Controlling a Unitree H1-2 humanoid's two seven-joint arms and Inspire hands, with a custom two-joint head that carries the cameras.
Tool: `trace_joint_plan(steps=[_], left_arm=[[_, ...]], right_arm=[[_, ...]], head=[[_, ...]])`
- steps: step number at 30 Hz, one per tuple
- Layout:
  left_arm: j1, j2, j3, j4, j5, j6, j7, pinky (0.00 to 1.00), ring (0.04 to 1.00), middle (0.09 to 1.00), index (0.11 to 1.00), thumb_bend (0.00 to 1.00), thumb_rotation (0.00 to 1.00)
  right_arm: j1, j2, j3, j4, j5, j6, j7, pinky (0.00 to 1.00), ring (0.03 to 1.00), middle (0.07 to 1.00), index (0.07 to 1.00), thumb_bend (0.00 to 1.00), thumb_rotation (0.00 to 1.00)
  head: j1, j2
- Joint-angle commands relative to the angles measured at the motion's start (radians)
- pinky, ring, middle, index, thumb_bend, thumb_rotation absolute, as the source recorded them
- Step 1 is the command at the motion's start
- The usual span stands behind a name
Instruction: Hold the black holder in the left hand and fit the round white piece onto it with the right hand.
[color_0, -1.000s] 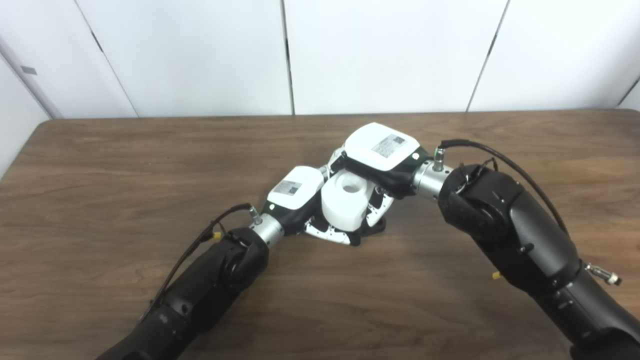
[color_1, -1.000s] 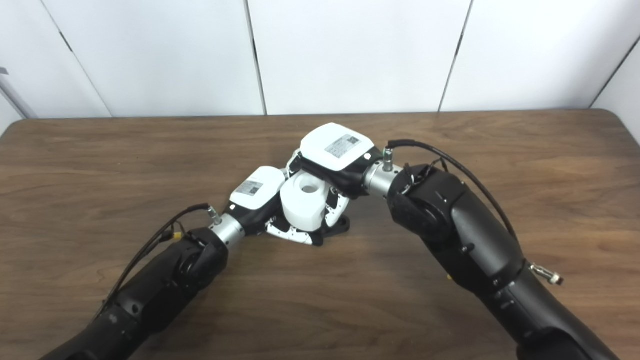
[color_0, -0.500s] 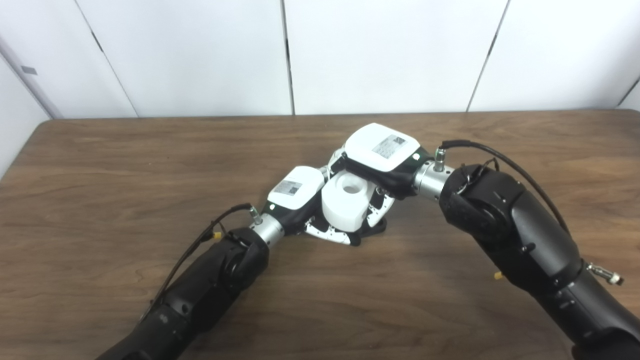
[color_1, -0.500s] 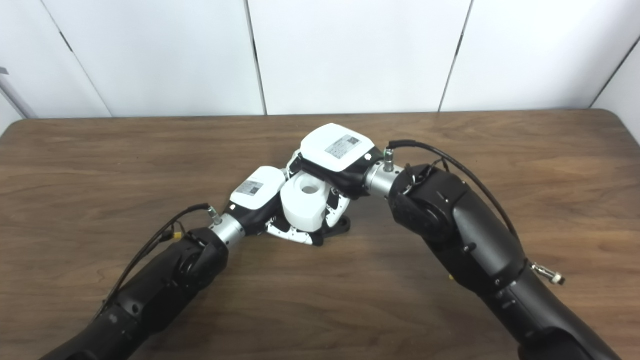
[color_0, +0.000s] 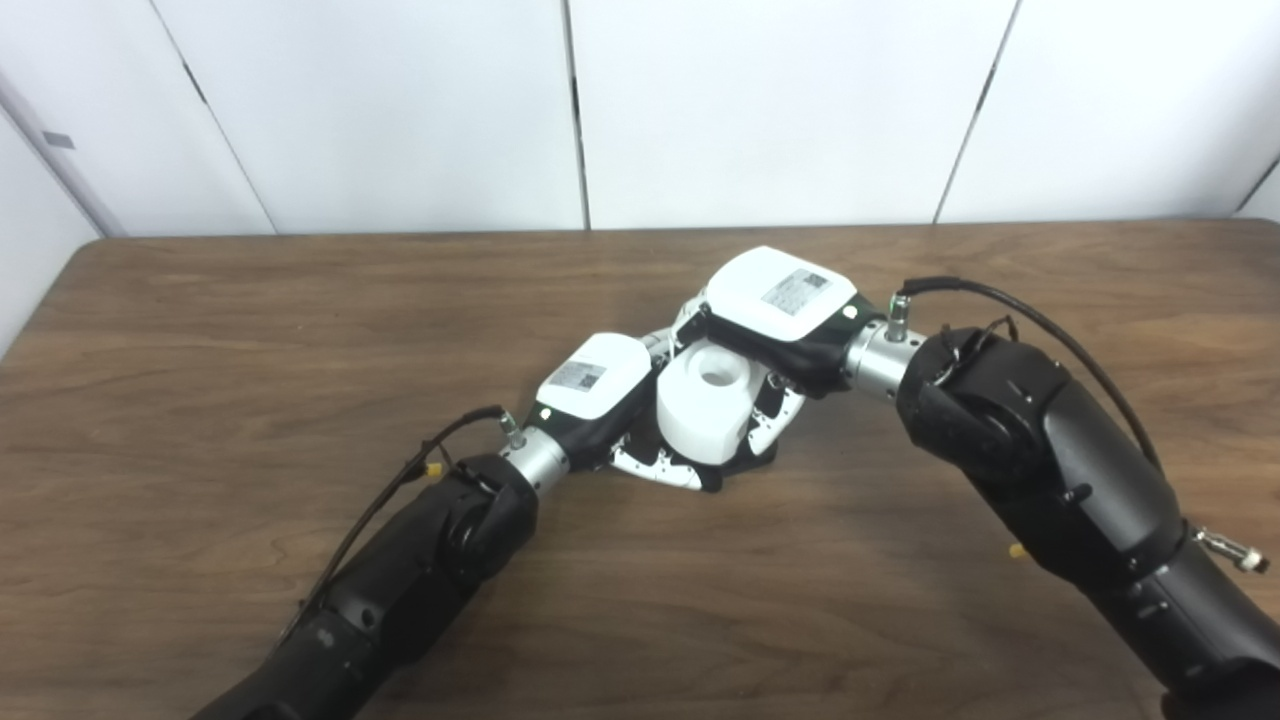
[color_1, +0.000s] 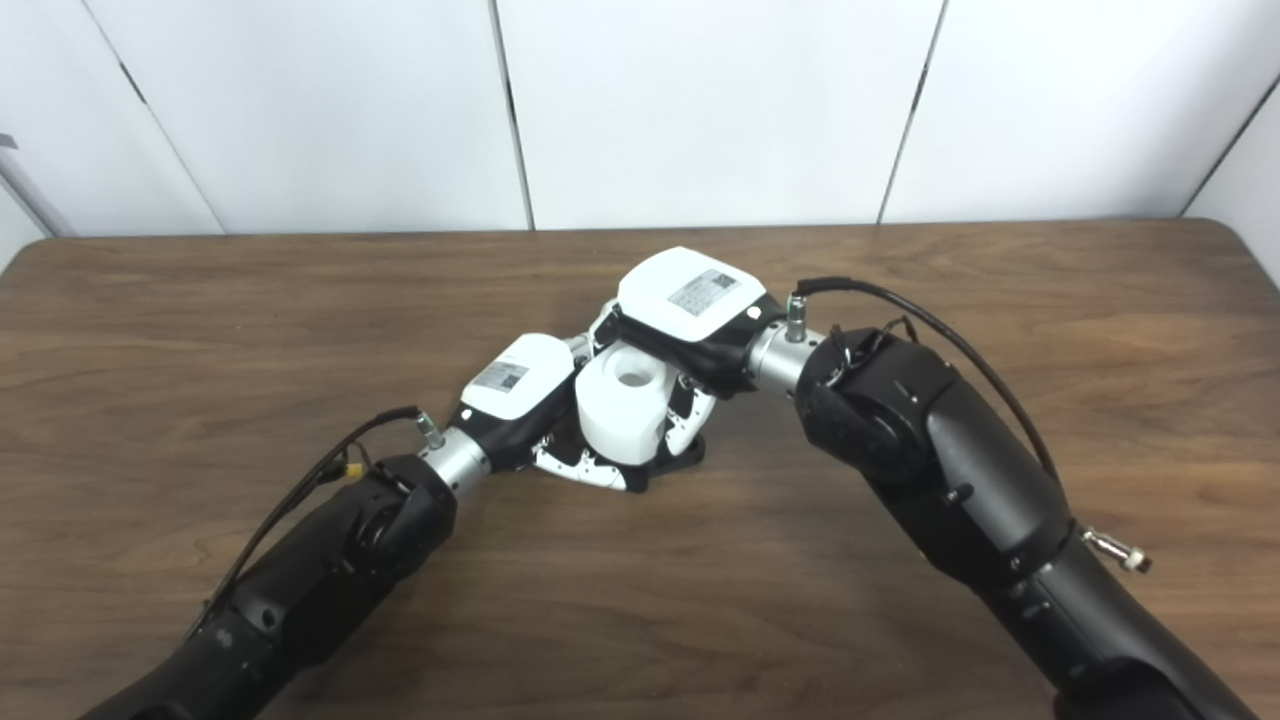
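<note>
The round white piece, a thick cylinder with a hole in its top, stands at the table's middle. My right hand covers it from behind and to the right, fingers wrapped down its side, shut on it. My left hand lies close at its left, its fingers curled under the piece's front. The black holder shows only as a dark edge beneath the white piece at the lower right; the rest is hidden by the piece and both hands.
The brown wooden table spreads wide on both sides of the hands. White wall panels rise behind its far edge. Both dark forearms reach in from the bottom corners, the right one carrying a looped black cable.
My right hand and the white piece have shifted slightly to the right, and a small dark gap shows between the piece and the left hand. The left hand has stayed put.
</note>
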Motion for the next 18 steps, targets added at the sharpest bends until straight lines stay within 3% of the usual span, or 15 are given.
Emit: trace_joint_plan(steps=[1, 18], left_arm=[[0.060, 0.007, -0.058, 0.044, 0.029, 0.034, -0.148, 0.80, 0.922, 0.907, 0.487, 0.52, 0.07], [0.062, -0.001, -0.052, 0.047, 0.026, 0.028, -0.135, 0.79, 0.914, 0.890, 0.483, 0.52, 0.07]], right_arm=[[0.013, -0.046, 0.005, 0.010, -0.009, -0.003, 0.058, 0.76, 0.748, 0.704, 0.482, 0.52, 0.14], [-0.006, -0.063, -0.001, 0.000, 0.002, -0.006, 0.062, 0.74, 0.740, 0.702, 0.483, 0.52, 0.15]], head=[[0.001, 0.000], [0.005, 0.006]])
